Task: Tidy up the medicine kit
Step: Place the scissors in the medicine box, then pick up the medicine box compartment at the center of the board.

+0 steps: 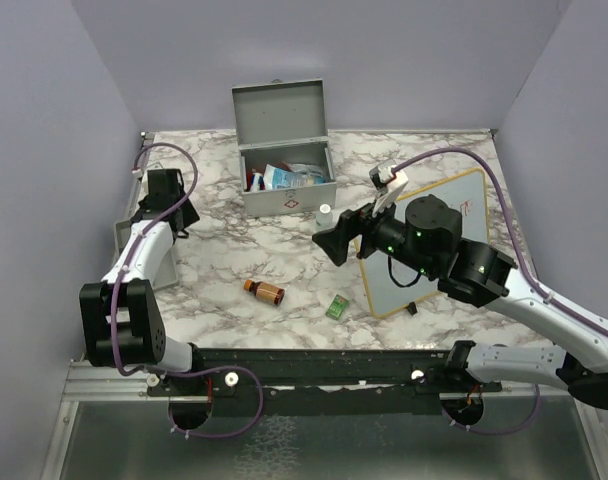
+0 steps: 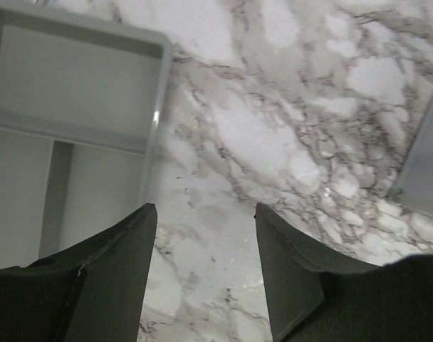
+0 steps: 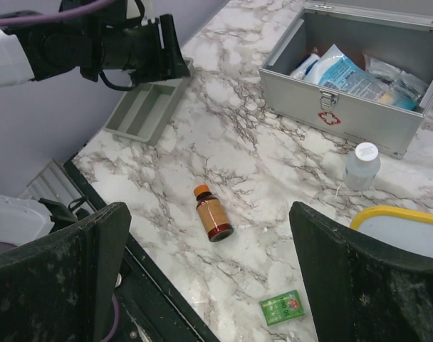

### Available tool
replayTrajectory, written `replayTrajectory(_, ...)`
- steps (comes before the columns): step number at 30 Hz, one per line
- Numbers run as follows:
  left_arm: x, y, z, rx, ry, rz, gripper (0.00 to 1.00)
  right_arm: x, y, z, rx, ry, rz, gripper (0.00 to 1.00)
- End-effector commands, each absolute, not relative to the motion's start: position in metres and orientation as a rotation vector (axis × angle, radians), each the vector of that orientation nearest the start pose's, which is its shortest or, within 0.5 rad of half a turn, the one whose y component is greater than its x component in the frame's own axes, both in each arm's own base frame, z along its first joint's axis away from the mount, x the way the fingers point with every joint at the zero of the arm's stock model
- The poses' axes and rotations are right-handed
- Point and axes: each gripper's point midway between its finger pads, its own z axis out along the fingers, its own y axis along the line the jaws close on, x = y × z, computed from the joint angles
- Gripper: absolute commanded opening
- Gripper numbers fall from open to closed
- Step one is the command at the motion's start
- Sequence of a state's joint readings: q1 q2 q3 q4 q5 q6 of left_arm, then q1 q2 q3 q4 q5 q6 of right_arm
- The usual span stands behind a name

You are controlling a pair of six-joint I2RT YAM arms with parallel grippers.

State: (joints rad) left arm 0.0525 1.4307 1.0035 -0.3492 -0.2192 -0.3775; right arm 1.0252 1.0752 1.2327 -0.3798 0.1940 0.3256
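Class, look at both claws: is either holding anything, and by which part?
Nothing. The left claw is open over the table beside the tray; the right claw is wide open, empty.

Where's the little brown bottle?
In the top view, the brown bottle lies on the table, front middle, just left of the green packet.

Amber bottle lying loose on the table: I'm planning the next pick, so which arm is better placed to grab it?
Right. The right gripper hangs open, pointed at the amber bottle; the left gripper is off by the divided tray, farther from it.
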Motion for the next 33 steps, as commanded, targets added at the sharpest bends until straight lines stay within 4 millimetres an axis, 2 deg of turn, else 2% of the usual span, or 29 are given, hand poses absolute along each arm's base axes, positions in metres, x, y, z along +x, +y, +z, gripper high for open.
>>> replayTrajectory(1,0.358,0.072,0.109,-0.722,2.249,0.216,0.58,0.208,0.291,0.359,-0.437,1.751,0.803,1.0)
replayTrajectory(7,0.353,0.083,0.077,-0.734,2.311,0.266,0.5,0.206,0.291,0.355,-0.454,1.77,0.797,1.0)
replayTrajectory(15,0.352,0.092,0.051,-0.724,2.384,0.294,0.46,0.2,0.287,0.358,-0.417,1.743,0.854,1.0)
replayTrajectory(19,0.351,0.098,0.049,-0.725,2.382,0.321,0.39,0.199,0.287,0.357,-0.427,1.754,0.85,1.0)
replayTrajectory(23,0.35,0.094,0.042,-0.692,2.413,0.295,0.34,0.197,0.285,0.358,-0.421,1.747,0.854,1.0)
replayTrajectory(31,0.355,0.081,0.045,-0.623,2.429,0.2,0.01,0.201,0.282,0.352,-0.418,1.758,0.819,1.0)
replayTrajectory(33,0.354,0.08,0.05,-0.609,2.422,0.192,0.0,0.201,0.28,0.351,-0.4,1.759,0.823,1.0)
